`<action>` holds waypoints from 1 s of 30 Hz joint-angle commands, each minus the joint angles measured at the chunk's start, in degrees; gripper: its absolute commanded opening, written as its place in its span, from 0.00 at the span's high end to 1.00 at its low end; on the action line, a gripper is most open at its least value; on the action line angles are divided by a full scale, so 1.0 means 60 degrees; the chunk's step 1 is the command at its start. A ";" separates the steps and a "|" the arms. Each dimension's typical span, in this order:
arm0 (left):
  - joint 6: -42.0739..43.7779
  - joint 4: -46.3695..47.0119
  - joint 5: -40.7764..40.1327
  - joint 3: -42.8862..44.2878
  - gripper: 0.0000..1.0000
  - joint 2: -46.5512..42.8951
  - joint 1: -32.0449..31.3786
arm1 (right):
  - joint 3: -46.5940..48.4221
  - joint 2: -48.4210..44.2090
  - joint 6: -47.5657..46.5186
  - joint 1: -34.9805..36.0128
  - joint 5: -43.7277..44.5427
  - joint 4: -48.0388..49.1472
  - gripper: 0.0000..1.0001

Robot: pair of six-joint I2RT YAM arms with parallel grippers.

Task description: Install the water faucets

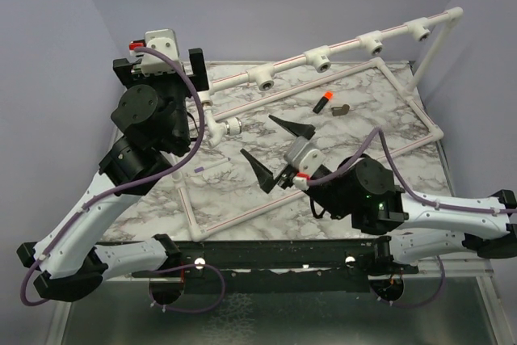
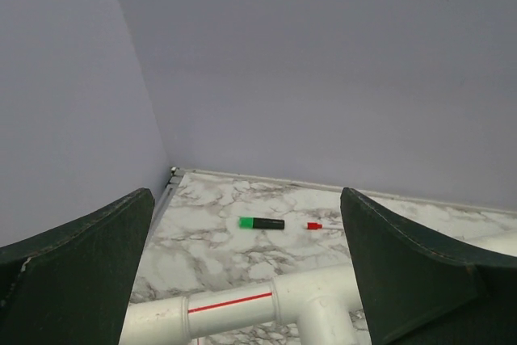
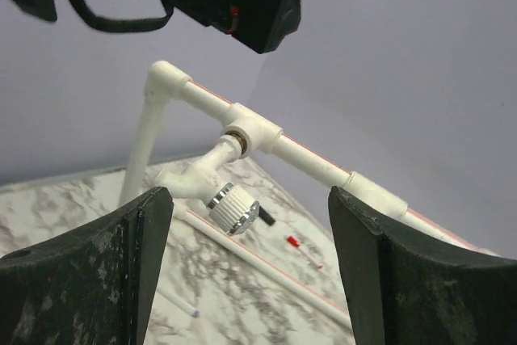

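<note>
Gaping wide: left end effector (image 2: 246, 193) at table (image 1: 226, 193) edge, right end effector (image 1: 276, 149) facing faucet (image 3: 233, 208).

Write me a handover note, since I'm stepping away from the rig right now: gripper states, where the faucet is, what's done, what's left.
Left gripper: open, empty, over the white pipe at the frame's left end.
Right gripper: open, empty, facing the faucet without touching it.
Done: one faucet sits in the left-end tee socket. I cannot tell how tight it is.
Left: four empty tee sockets along the upper rail. No other faucet is in view.
</note>
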 commanded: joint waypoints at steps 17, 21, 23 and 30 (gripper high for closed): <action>-0.1213 -0.3022 0.1739 0.0214 0.01 0.0242 0.1398 | -0.0306 0.2484 -0.7881 0.0043 -0.0805 0.1078 0.11; -0.1440 -0.2613 0.1983 -0.0141 0.01 0.0266 0.1915 | -0.0060 0.3162 -0.8422 0.0030 -0.0355 0.1807 0.14; -0.1648 -0.2555 0.2085 -0.0188 0.01 0.0397 0.2124 | 0.0056 0.3419 -0.8591 -0.0034 -0.0195 0.2082 0.15; -0.2332 -0.2298 0.2236 -0.0372 0.01 0.0685 0.3011 | 0.0255 0.3814 -0.8520 -0.0358 -0.0110 0.2779 0.20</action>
